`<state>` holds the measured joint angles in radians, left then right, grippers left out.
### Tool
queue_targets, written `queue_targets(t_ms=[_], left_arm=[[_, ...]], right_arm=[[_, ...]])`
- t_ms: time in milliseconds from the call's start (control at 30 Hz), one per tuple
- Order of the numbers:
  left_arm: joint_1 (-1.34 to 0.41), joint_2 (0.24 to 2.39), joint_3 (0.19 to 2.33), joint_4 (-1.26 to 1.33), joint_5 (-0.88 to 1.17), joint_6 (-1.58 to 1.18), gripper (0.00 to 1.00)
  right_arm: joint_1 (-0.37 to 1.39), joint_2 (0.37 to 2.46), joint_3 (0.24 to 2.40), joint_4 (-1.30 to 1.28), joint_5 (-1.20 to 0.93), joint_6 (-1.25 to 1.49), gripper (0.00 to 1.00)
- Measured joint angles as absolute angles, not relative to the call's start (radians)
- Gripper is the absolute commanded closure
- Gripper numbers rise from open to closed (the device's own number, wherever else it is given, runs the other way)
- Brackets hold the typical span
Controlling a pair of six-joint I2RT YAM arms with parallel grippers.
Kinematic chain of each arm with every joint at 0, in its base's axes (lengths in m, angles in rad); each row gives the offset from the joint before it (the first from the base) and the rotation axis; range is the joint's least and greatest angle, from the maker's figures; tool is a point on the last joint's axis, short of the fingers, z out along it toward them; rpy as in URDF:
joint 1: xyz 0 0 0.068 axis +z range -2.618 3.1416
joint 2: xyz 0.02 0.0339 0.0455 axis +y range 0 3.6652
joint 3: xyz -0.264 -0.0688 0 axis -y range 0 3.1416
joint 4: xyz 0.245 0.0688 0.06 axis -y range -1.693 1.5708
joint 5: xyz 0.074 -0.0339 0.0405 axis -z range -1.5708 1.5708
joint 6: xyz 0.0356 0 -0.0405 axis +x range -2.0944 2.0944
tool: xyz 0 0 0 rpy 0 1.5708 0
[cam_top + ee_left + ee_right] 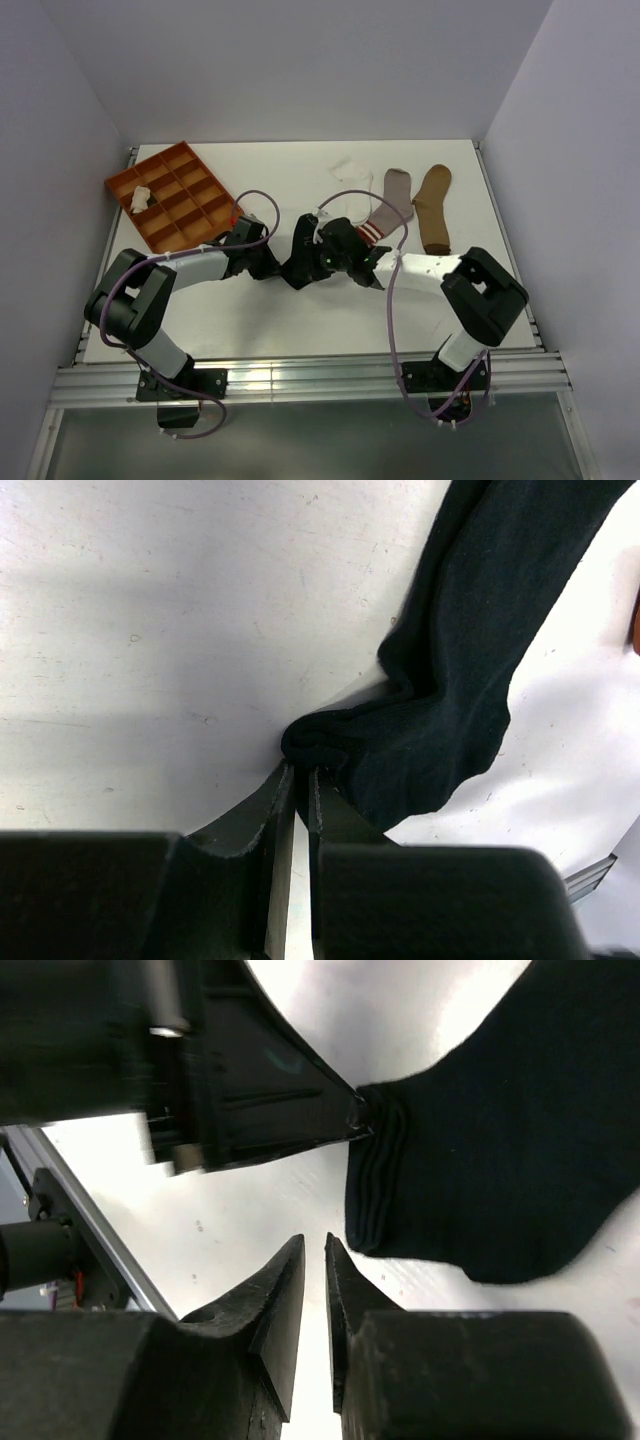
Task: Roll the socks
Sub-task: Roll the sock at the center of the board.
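I work in a lab test cell: plain white walls [300,60] close round three sides of my white table [280,320], an aluminium rail [320,380] along its near edge.

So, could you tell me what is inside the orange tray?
A whitish bundle lies in one left-end compartment of the orange tray; the rest look empty, though a cable covers one corner.

No legible text, label or number anywhere.

One black sock [470,660], four other socks (white [350,170], grey [392,195], tan [435,205], pale [140,197]), one orange tray [185,200], two arms [190,268] [430,268].
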<state>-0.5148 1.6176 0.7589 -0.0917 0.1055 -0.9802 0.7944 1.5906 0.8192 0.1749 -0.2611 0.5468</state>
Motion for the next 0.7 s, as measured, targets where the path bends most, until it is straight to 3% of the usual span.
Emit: queue_targets(t_ms=[400,700], left_arm=[[-0.516,1.62,0.764,-0.099,0.103,-0.963,0.88],[-0.517,1.625,0.774,-0.111,0.103,-0.962,0.88]], right_arm=[[0.764,1.776,0.725,0.434,-0.353,0.675,0.84],[0.729,1.747,0.699,0.455,-0.36,0.655,0.78]])
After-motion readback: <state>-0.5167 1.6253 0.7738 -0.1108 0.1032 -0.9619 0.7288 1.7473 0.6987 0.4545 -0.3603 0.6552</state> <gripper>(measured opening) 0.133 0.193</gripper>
